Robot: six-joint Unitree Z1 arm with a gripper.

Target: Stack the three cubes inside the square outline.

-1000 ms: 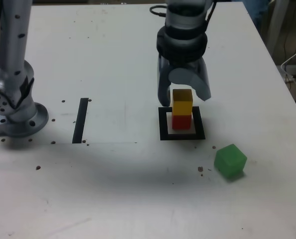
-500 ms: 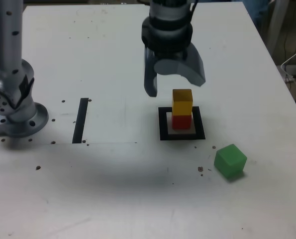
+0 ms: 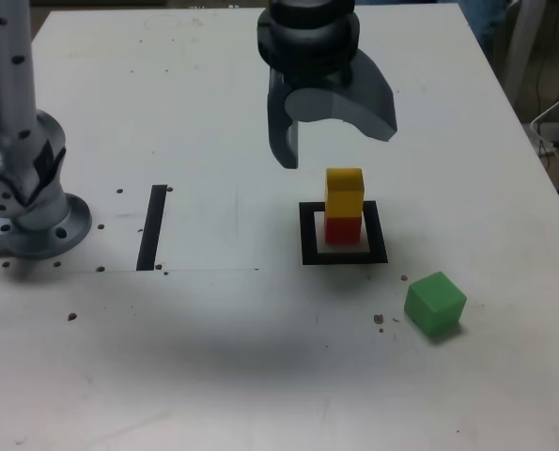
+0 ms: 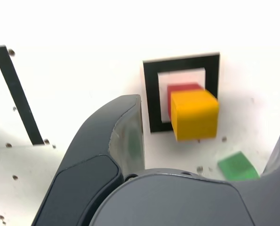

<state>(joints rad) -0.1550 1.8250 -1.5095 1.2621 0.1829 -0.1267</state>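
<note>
In the square outline (image 3: pixel 344 257): yellow cube (image 3: pixel 344 191) on red cube (image 3: pixel 343 228); gripper (image 3: pixel 331 132) wide, empty. Next: fetch green cube (image 3: pixel 435 303).

table (image 3: pixel 213 113): smooth matt white board, speckled with small dark crumbs in the lower left of the exterior view
square outline (image 3: pixel 307 235): flat black tape, matt
black strip (image 3: pixel 153 225): the same flat matt tape, left of centre
yellow cube (image 3: pixel 344 191): plain matt, even colour
red cube (image 3: pixel 343 230): plain matt
green cube (image 3: pixel 435 303): matt, slightly soft sheen
gripper (image 3: pixel 340 132): smooth grey-blue plastic shells, faintly glossy
arm base (image 3: pixel 25 211): brushed silver metal with dark screw holes, left edge
</note>
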